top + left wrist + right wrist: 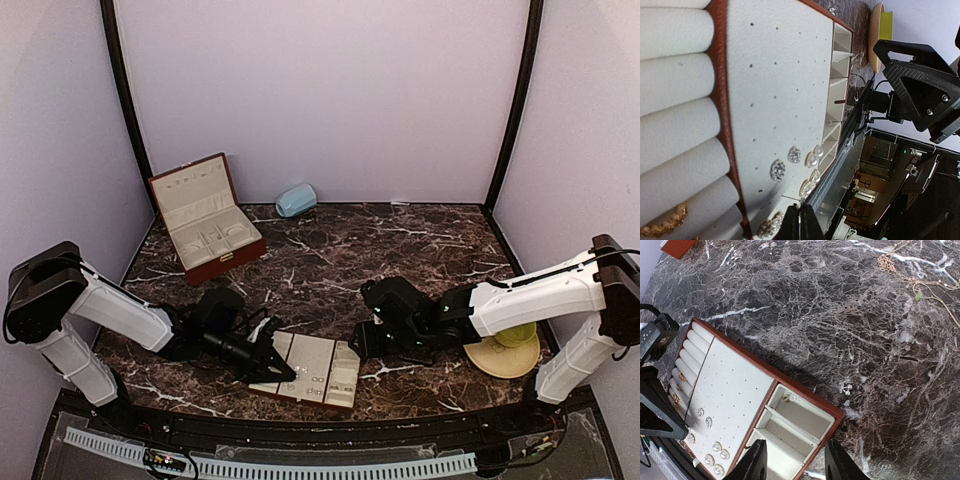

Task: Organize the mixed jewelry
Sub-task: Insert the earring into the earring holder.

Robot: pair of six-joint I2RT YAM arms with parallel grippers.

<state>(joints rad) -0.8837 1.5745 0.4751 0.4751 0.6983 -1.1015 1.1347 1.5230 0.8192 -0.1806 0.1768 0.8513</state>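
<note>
The cream-lined tray (312, 358) lies between the arms. My left gripper (801, 209) is shut on a tiny stud earring (801, 201), whose pin points across the tray's dotted panel (780, 75). Crystal studs (777, 170) and pearl studs (814, 159) sit pinned on that panel, and a gold ring (662, 223) rests between the rolls. My right gripper (796, 465) hangs open over the tray's small compartments (800, 422), one of which holds a small piece (788, 398). A loose silvery earring (845, 388) lies on the marble beside the tray. Gold chains (890, 262) lie farther off.
An open red-brown box (205, 215) stands at the back left, with a pale blue object (295, 200) to its right by the wall. A yellow dish (503, 357) sits at the right under my right arm.
</note>
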